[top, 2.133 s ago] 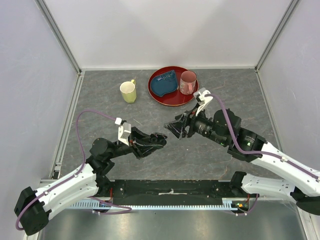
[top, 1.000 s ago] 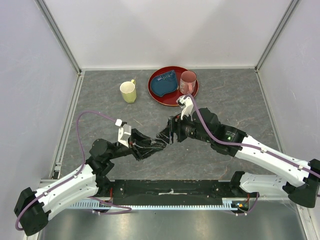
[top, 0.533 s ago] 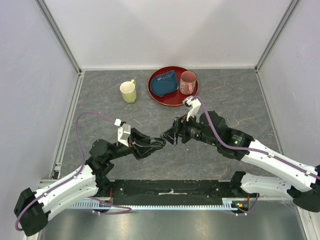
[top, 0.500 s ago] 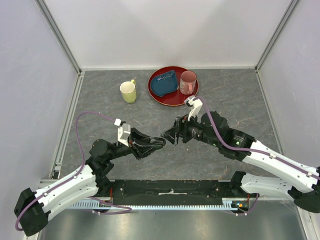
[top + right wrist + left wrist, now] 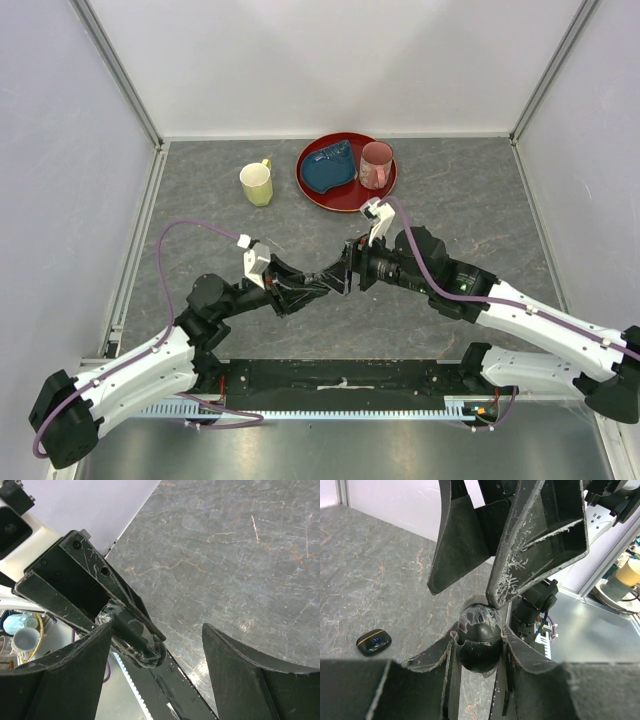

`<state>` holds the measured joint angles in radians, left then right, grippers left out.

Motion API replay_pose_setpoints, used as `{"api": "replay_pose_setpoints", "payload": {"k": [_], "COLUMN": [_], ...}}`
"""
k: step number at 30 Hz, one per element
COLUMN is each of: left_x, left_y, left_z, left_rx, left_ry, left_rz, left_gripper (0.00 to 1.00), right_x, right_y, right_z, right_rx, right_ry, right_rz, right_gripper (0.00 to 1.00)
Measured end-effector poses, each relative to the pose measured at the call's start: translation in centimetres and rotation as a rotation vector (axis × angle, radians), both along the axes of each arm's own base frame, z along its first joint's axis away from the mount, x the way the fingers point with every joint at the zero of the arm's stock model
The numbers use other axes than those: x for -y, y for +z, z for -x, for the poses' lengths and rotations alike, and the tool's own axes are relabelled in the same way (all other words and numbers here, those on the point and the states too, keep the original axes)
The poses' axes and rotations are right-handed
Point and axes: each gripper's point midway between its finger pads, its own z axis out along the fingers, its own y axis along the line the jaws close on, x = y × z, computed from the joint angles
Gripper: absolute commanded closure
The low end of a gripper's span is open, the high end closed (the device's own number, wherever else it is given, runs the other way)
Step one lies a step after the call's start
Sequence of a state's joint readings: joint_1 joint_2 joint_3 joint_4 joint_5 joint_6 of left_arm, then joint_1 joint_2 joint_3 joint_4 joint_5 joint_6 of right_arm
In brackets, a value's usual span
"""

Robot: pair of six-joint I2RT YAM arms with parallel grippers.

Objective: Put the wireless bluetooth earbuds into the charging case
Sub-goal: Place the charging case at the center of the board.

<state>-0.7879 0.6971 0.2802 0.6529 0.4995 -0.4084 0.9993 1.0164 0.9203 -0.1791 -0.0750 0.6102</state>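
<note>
My left gripper [image 5: 322, 287] is shut on a black rounded charging case [image 5: 480, 647] wrapped in clear film, held up off the table near the middle. My right gripper [image 5: 346, 275] faces it, open. In the left wrist view its two fingers [image 5: 540, 545] come down from above, and one fingertip touches the top of the case. In the right wrist view the case [image 5: 137, 641] sits between the wide-apart fingers, close to the left one [image 5: 65, 675]. A small black oval piece with a blue mark [image 5: 373, 642] lies on the table. No earbuds can be made out.
At the back stand a yellow mug [image 5: 257, 184] and a red plate [image 5: 340, 206] holding a blue object [image 5: 328, 168] and a pink mug [image 5: 375, 164]. Grey walls close in three sides. A metal rail runs along the near edge.
My right gripper has slid left, so its tips now meet the left gripper's tip. The left gripper has hardly moved, still shut on the case.
</note>
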Motion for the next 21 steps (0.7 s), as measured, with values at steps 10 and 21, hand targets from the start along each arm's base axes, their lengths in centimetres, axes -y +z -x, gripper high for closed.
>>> {"api": "replay_pose_setpoints", "payload": {"k": [10, 21], "left_x": [0.0, -0.2], "left_y": [0.2, 1.1], "left_z": [-0.2, -0.1], "left_rx": [0.003, 0.029], "left_ry": [0.008, 0.011], "left_rz": [0.005, 0.033], "left_gripper": [0.98, 0.98], "right_x": [-0.5, 2.9], "right_y": [-0.9, 2.0], "right_z": [1.3, -0.3], "right_rx": [-0.028, 0.058], "right_ry": [0.061, -0.122], "right_rz": [0.01, -0.041], "right_gripper": [0.18, 0.11]}}
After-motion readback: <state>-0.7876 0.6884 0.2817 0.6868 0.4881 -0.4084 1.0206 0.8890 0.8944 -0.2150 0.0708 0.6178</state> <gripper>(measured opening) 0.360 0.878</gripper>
